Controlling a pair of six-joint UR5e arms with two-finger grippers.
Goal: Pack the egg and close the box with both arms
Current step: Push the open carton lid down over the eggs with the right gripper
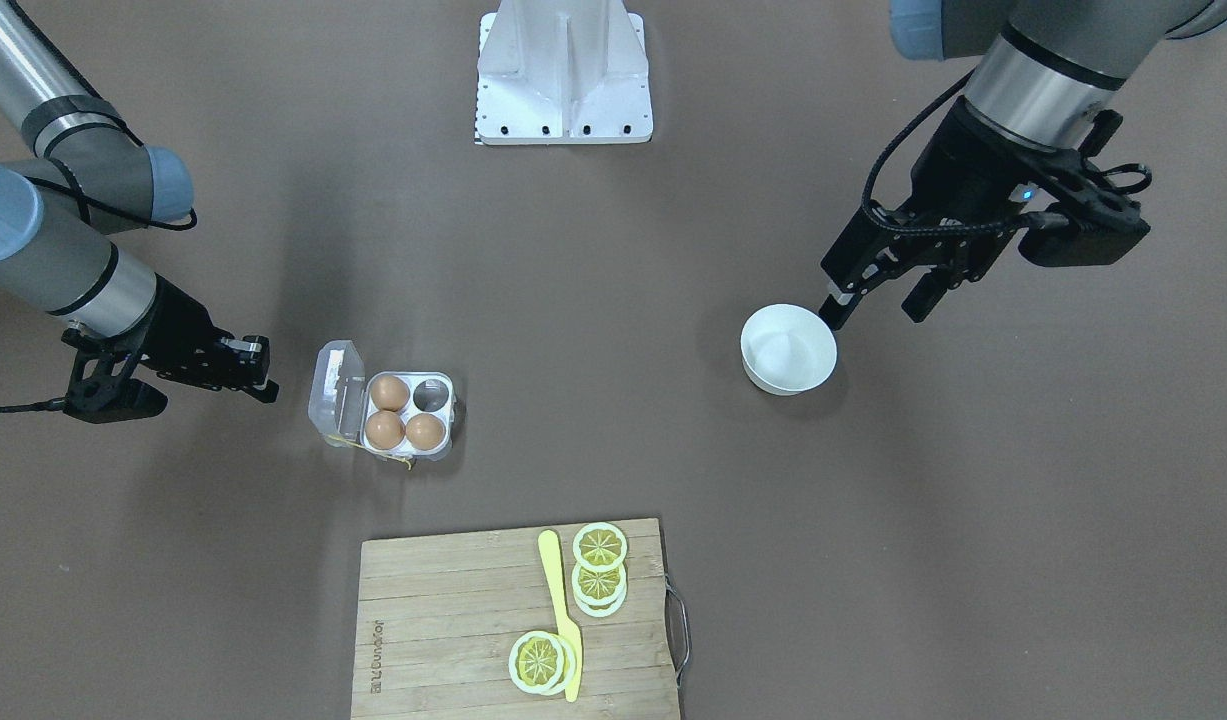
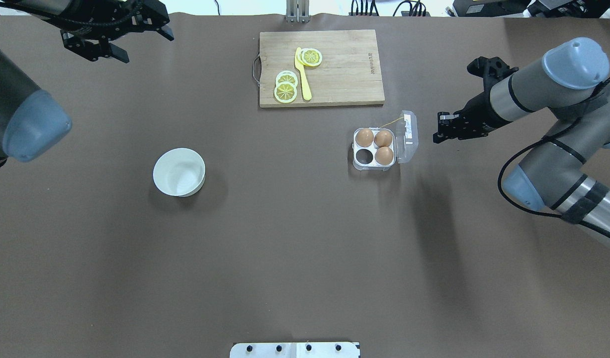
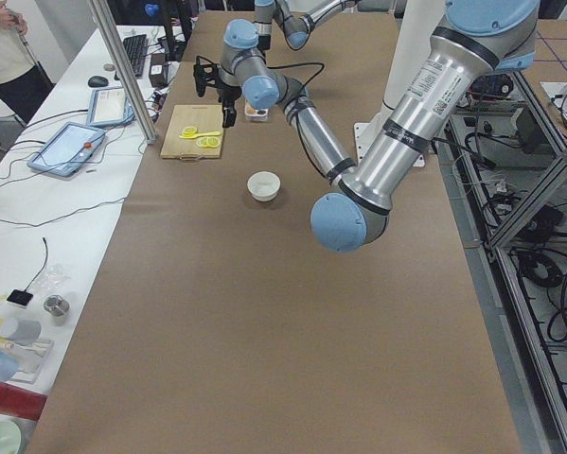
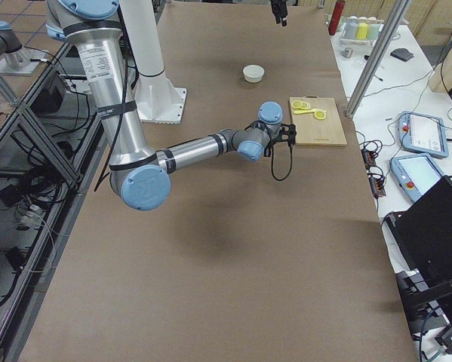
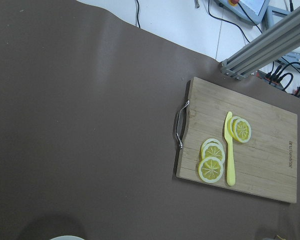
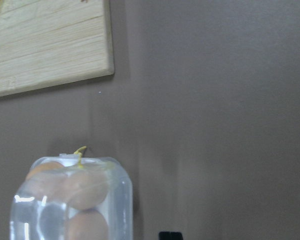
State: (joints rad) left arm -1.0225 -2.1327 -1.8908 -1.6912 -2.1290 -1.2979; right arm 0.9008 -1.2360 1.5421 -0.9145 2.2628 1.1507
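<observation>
The clear egg box (image 1: pixel 443 448) sits open on the table, its lid (image 1: pixel 338 388) standing up on the side nearest my right gripper. Three orange-brown eggs (image 1: pixel 389 392) fill three cells; the fourth cell (image 1: pixel 431 396) is empty. From overhead the box (image 2: pixel 358 164) lies right of centre. My right gripper (image 1: pixel 263 370) hovers just outside the lid, apart from it, and looks shut and empty. Its wrist view shows the lid (image 6: pixel 72 200) with the eggs blurred behind it. My left gripper (image 1: pixel 878 308) is open and empty, above the table beside the white bowl (image 1: pixel 788 348).
The bowl (image 2: pixel 179 171) looks empty. A wooden cutting board (image 1: pixel 443 620) with lemon slices (image 1: pixel 600 546) and a yellow knife (image 1: pixel 558 600) lies beyond the box, on its far side from the robot. The white stand (image 1: pixel 563 75) is at the robot's base.
</observation>
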